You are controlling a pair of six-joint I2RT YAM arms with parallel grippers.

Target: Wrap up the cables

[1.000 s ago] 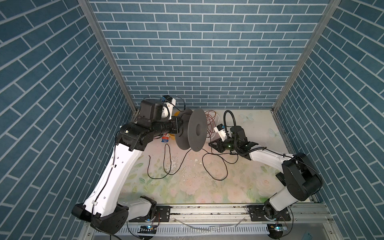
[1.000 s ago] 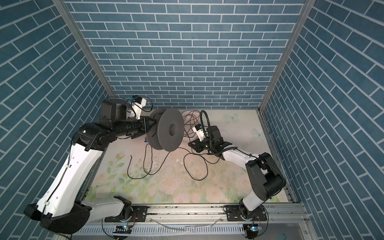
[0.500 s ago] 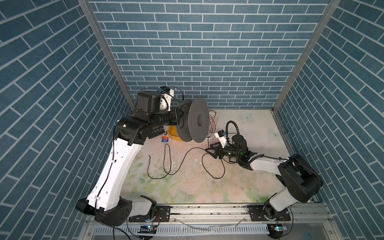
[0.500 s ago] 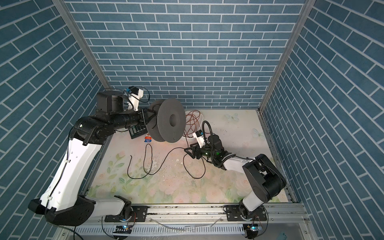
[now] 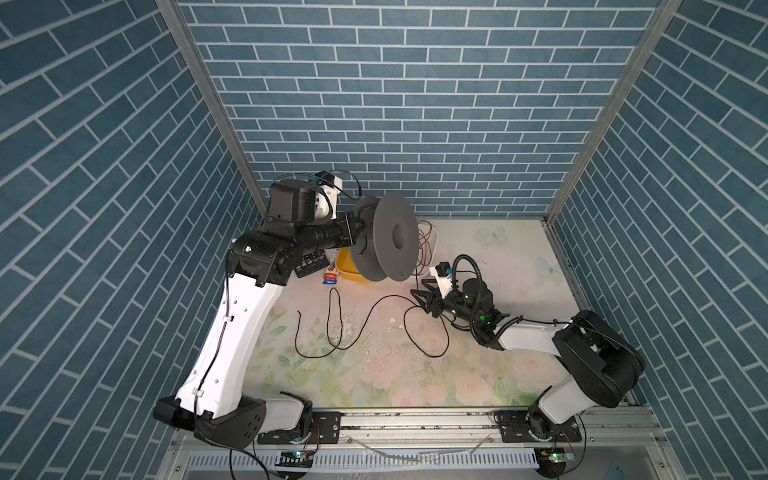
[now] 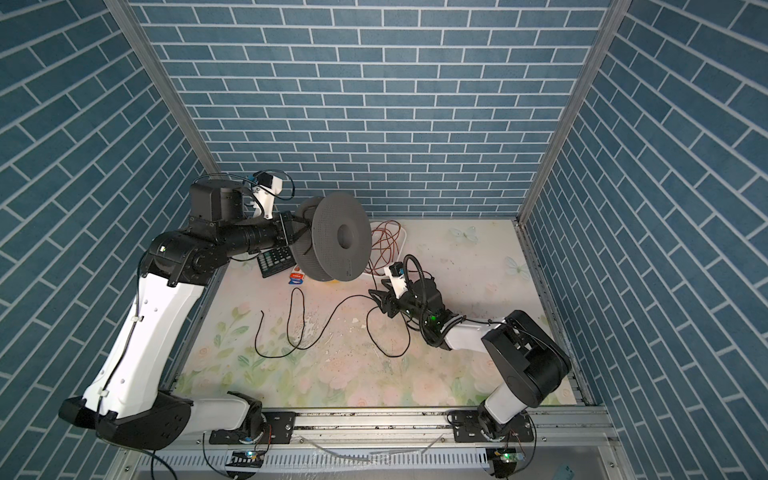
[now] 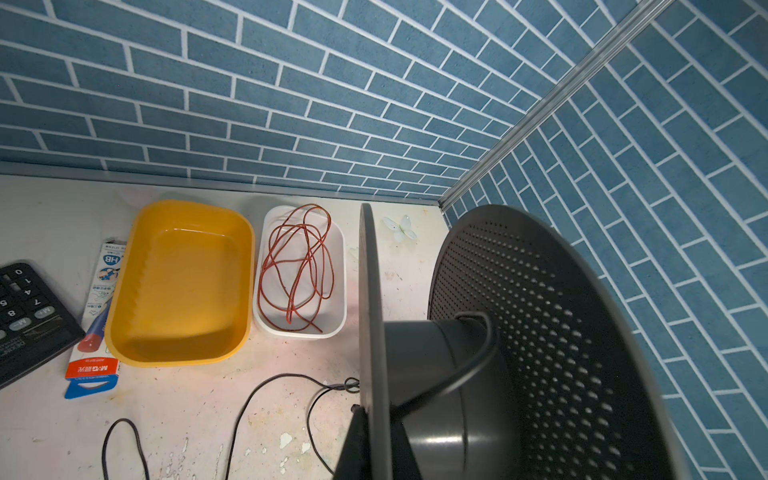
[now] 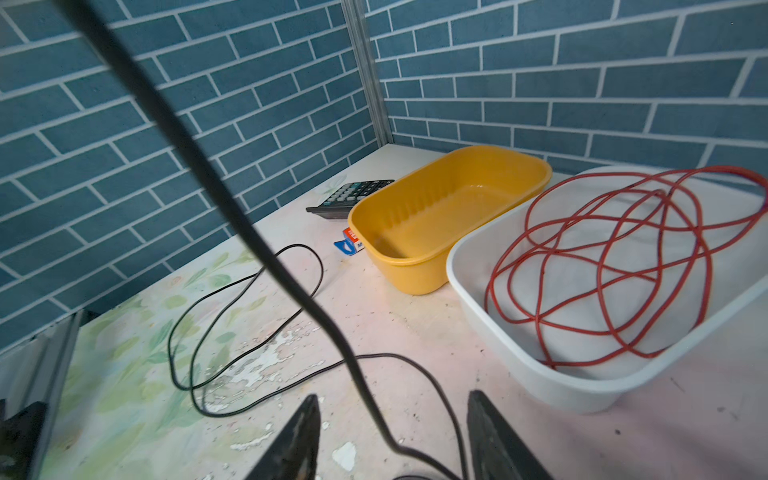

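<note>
My left gripper (image 7: 374, 409) is shut on the near flange of the grey spool (image 5: 392, 237), holding it on edge above the back of the table in both top views (image 6: 340, 243). The black cable (image 7: 478, 365) lies around the hub for one turn, then drops to the table. It sprawls there in loose loops (image 5: 390, 296) (image 6: 353, 296). My right gripper (image 8: 395, 415) is low over the table to the right of the spool (image 5: 422, 301), open. A taut strand of the cable (image 8: 291, 282) runs between its fingers without being pinched.
Under and behind the spool stand a yellow tub (image 7: 178, 282) and a white tub (image 7: 340, 257) holding a tangle of reddish wire (image 7: 299, 266). A calculator (image 7: 25, 311) and a pencil box (image 7: 95, 324) lie at the back left. Brick walls close three sides.
My left arm has lifted the spool higher and a little back. My right gripper has stayed about where it was and its jaws have spread wider.
</note>
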